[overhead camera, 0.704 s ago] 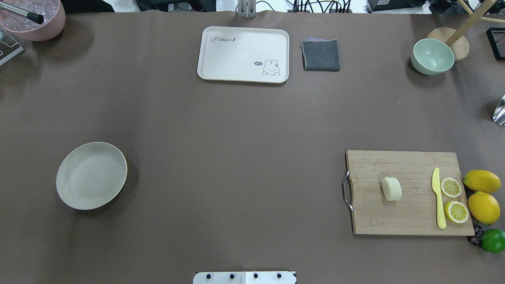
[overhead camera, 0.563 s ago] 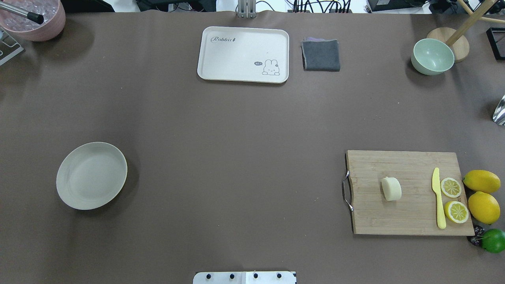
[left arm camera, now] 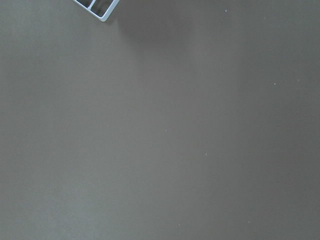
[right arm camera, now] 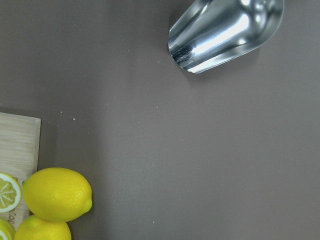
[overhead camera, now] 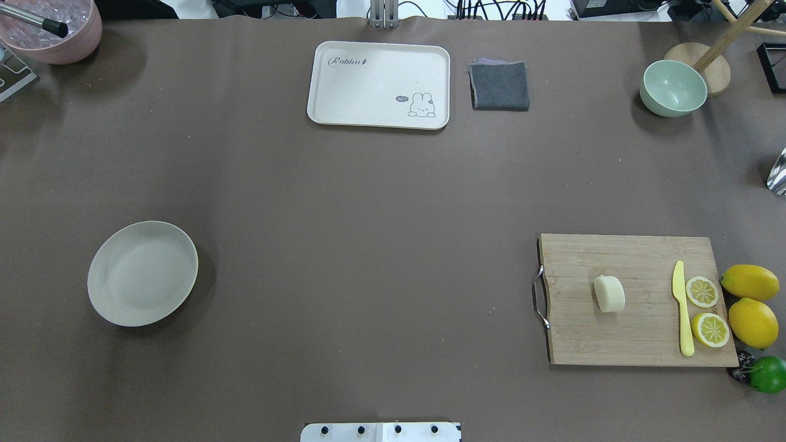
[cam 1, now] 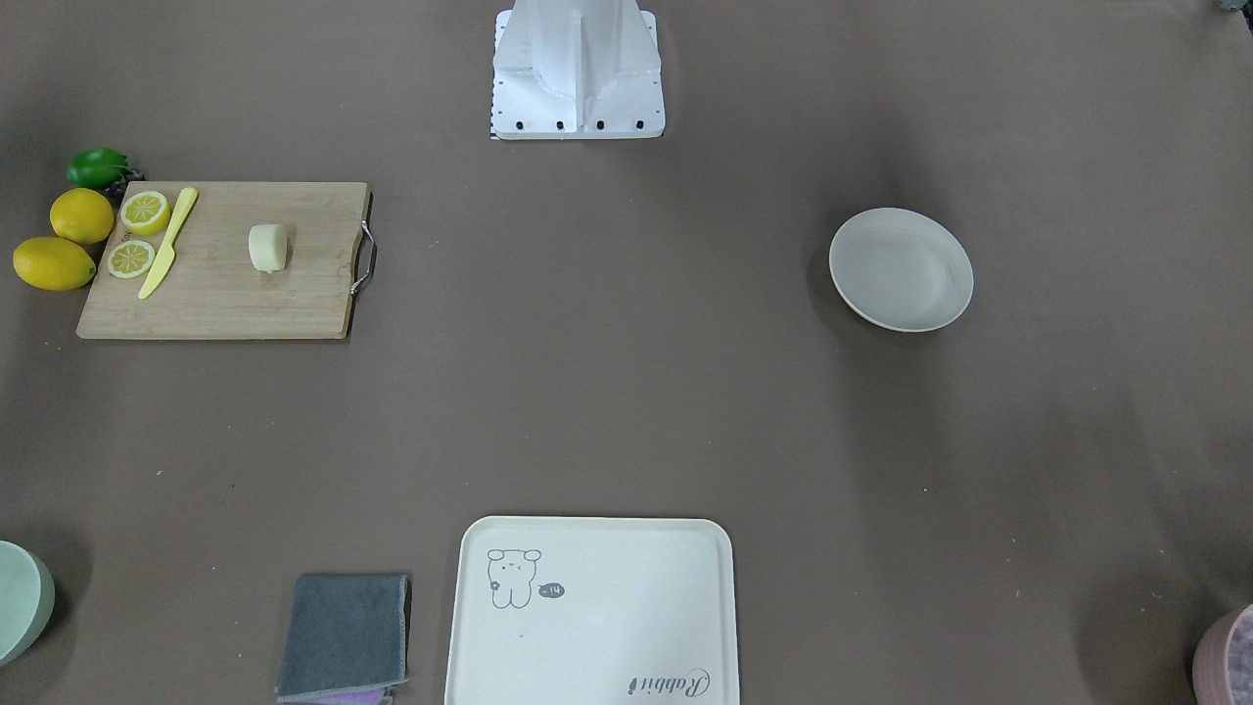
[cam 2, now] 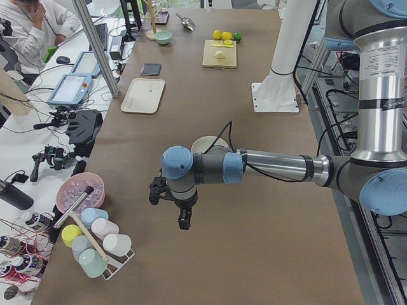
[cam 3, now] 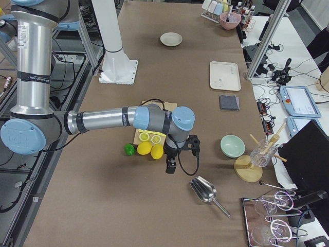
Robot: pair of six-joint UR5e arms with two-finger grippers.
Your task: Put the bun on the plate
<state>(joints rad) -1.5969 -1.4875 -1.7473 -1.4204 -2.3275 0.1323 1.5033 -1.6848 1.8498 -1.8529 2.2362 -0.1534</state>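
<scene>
Front-facing view: the bun lies on the middle of the cutting board, near the end of the table on the robot's right and apart from the yellow knife. The plate sits bare toward the opposite end, well apart from the bun. The tray is cut off at the bottom of the frame. The green bowl and pink bowl are cut off at its sides.

Overhead view: the layout matches. The lime is clipped at the frame edge, and only a sliver of the scoop shows.

Exterior left view: the left gripper hangs fingers-down above the table near the pink bowl's end. Its arm covers part of the plate. Whether its fingers are apart or together cannot be told.

Exterior right view: the right gripper hangs over the table beside the lemons, near the scoop. The arm hides the bun and most of the board. The fingers' state cannot be told here either.

Left wrist view: only bare table shows, with a pale frame corner cut off at top left.

Right wrist view: the scoop is cut off at the top. The lemons, a slice and the board's corner are clipped at the left and bottom.
</scene>
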